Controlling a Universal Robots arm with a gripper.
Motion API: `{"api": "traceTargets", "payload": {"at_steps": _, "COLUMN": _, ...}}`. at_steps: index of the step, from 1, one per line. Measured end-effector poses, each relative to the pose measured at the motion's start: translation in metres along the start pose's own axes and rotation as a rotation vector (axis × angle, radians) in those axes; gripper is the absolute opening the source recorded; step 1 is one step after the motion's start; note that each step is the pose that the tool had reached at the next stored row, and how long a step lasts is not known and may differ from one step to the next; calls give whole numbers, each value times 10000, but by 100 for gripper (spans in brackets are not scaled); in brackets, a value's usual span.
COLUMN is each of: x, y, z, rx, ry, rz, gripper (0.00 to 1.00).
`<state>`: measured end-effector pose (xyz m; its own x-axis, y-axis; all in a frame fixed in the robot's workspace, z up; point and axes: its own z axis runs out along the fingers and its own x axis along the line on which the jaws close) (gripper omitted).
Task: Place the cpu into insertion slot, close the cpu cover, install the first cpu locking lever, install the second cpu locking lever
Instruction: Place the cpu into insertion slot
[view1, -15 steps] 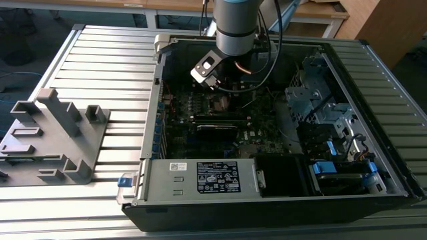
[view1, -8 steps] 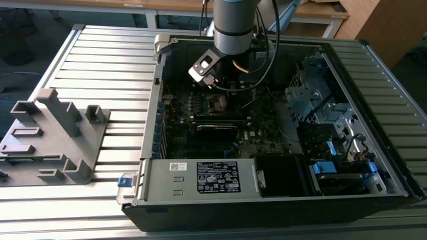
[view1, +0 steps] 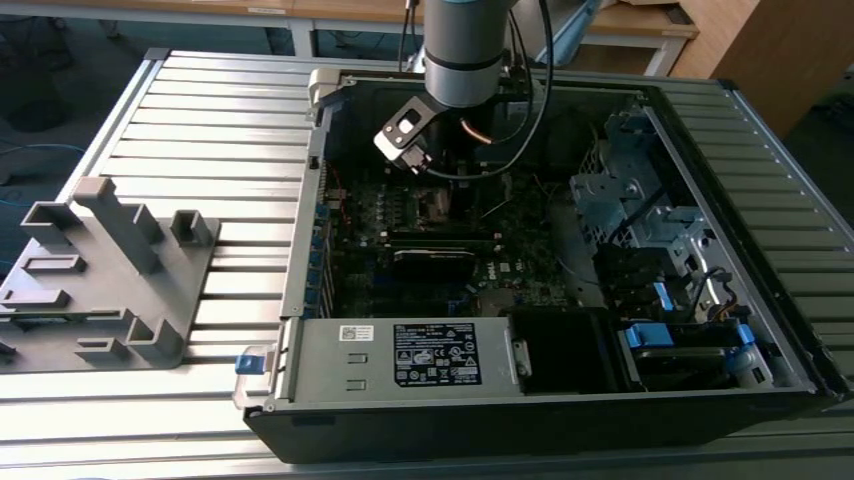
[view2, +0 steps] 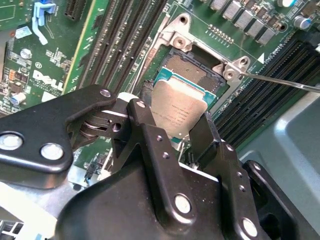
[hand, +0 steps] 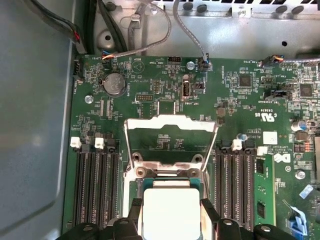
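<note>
My gripper (view2: 175, 125) is shut on the cpu (view2: 176, 107), a flat square chip with a silver-grey top, one black finger (view2: 142, 125) on each of two opposite edges. The cpu (hand: 170, 207) hangs slightly tilted over the insertion slot (view2: 192, 67), whose dark contact field and silvery rim show beyond the chip; I cannot tell whether they touch. The cpu cover (hand: 170, 121), a thin silvery frame, stands flipped open behind the slot (hand: 170, 172). A thin metal lever rod (view2: 280, 81) sticks out beside the slot. In the exterior view the gripper (view1: 420, 165) is low inside the open computer case (view1: 534, 390).
Long black memory slots (hand: 95, 190) flank the socket on both sides. Cables (hand: 190, 35) run along the case wall beyond the board. Drive cages (view1: 641, 210) fill the case at the exterior view's right. A grey fixture (view1: 107, 270) stands on the slatted table at the left.
</note>
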<state>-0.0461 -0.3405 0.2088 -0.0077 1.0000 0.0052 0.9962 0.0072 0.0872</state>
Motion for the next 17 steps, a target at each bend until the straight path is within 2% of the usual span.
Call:
{"api": "traceTargets", "payload": {"at_steps": 4, "x": 0, "y": -1, "z": 0, "rx": 2, "ry": -4, "rz": 5, "gripper": 54}}
{"api": "traceTargets", "payload": {"at_steps": 9, "x": 15, "y": -45, "z": 4, "rx": 0, "ry": -3, "rz": 17, "gripper": 54}}
{"api": "traceTargets", "payload": {"at_steps": 17, "x": 33, "y": -60, "z": 68, "rx": 2, "ry": -15, "rz": 136, "gripper": 54}}
